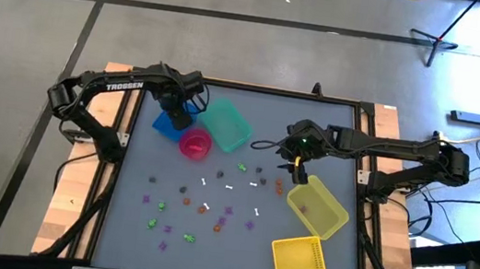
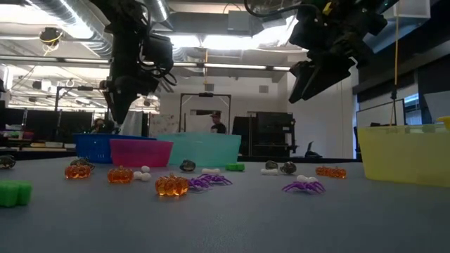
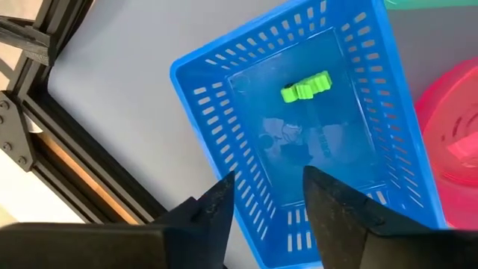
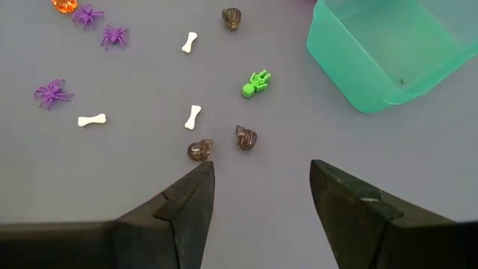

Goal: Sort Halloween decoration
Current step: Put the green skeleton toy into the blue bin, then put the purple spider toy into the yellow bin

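- Grey is the colour of your desk (image 1: 126, 222), and the small Halloween decoration (image 1: 204, 208) pieces lie spread across the middle of it: purple spiders, orange pumpkins, white bones, green bits and dark skulls.
- At the near edge you see a bright yellow basket (image 1: 299, 258), and just behind it a yellow bin (image 1: 317, 209) on the right side.
- Your right gripper (image 4: 258, 187) hangs above the desk, near the yellow bin. Its jaws are spread apart and hold nothing.
- Just past those jaws lie two dark skulls (image 4: 247, 137), with a white bone (image 4: 193, 116) and a green skeleton (image 4: 255, 84) a bit further on.
- Further back you find the pink bin (image 1: 195, 143), with the teal bin (image 1: 226, 123) touching it on the right.
- At the back left sits the blue bin (image 3: 299, 142). One green piece (image 3: 305, 87) lies on its floor.
- Your left gripper (image 3: 265, 202) hangs right over the blue bin. Its jaws are parted and empty.
- Far behind the desk, a person (image 2: 216, 124) stands in the room.
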### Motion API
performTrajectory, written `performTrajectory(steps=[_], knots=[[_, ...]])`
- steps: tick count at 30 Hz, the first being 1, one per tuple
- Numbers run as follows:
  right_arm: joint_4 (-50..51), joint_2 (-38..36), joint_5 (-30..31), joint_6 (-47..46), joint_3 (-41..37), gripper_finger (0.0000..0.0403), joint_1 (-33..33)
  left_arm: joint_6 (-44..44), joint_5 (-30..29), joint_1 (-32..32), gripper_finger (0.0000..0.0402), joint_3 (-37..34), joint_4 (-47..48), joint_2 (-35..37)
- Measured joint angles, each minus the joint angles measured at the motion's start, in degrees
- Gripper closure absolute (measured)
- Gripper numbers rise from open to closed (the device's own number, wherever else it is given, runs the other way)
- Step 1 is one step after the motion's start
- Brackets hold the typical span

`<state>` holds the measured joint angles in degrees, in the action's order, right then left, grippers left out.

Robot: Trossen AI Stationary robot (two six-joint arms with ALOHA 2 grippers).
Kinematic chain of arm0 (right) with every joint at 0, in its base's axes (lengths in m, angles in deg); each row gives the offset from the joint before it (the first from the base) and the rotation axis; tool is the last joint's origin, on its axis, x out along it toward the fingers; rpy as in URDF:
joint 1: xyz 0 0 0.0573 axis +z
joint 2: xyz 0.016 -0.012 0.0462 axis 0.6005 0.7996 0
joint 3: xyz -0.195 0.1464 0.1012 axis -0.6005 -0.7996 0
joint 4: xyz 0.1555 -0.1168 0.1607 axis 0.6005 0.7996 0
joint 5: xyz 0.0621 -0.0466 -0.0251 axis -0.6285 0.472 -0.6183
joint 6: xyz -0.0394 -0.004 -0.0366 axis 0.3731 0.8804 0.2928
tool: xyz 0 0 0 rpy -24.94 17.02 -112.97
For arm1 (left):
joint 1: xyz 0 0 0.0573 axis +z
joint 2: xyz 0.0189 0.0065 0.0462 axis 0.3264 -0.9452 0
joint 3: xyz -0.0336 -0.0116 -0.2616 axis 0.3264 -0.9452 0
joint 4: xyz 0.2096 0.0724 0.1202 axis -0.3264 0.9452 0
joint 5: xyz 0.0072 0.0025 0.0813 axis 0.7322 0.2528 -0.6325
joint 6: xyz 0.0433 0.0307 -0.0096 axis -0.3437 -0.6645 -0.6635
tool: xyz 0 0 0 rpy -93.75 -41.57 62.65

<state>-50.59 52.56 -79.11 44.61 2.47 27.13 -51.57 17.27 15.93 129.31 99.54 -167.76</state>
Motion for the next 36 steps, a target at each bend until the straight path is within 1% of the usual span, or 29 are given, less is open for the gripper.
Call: performTrajectory(steps=[5, 11, 14, 17, 21, 24, 29, 32, 36], knots=[[0.00, 0.00, 0.00, 0.00, 0.00, 0.0182, 0.01, 0.18, 0.05, 0.00, 0.0256, 0.00, -0.03, 0.00], [-0.01, 0.00, 0.00, 0.00, 0.00, 0.0182, 0.00, 3.06, -0.58, -0.02, 0.0256, -0.02, -0.13, 0.01], [0.00, 0.00, 0.00, 0.00, 0.00, 0.0182, 0.00, 3.19, 1.00, -0.02, 0.0256, -0.04, 0.00, 0.08], [0.00, 0.00, 0.00, 0.00, 0.00, 0.0182, -0.01, 3.17, 1.93, -0.43, 0.0256, -0.07, -0.01, 1.25], [0.00, 0.00, 0.02, 0.00, 0.00, 0.0182, 0.00, 3.50, 2.30, -1.94, 0.0256, -0.07, 0.01, 4.54], [0.00, 0.00, 0.02, 0.00, 0.00, 0.0182, 0.01, 3.96, 4.99, -3.49, 0.0256, -0.07, 0.49, 7.60], [0.00, 0.00, 0.02, 0.00, 0.00, 0.0182, 0.01, 7.75, 14.45, -7.72, 0.0256, -0.07, 2.72, 11.82], [-0.01, 0.00, 0.02, 0.00, 0.00, 0.0182, 0.00, 10.16, 18.91, -11.34, 0.0256, -0.07, 4.11, 13.09], [-0.02, -0.02, 0.02, 0.00, 0.00, 0.0182, -0.01, 14.35, 20.50, -16.83, 0.0256, -0.07, 4.20, 13.30]])
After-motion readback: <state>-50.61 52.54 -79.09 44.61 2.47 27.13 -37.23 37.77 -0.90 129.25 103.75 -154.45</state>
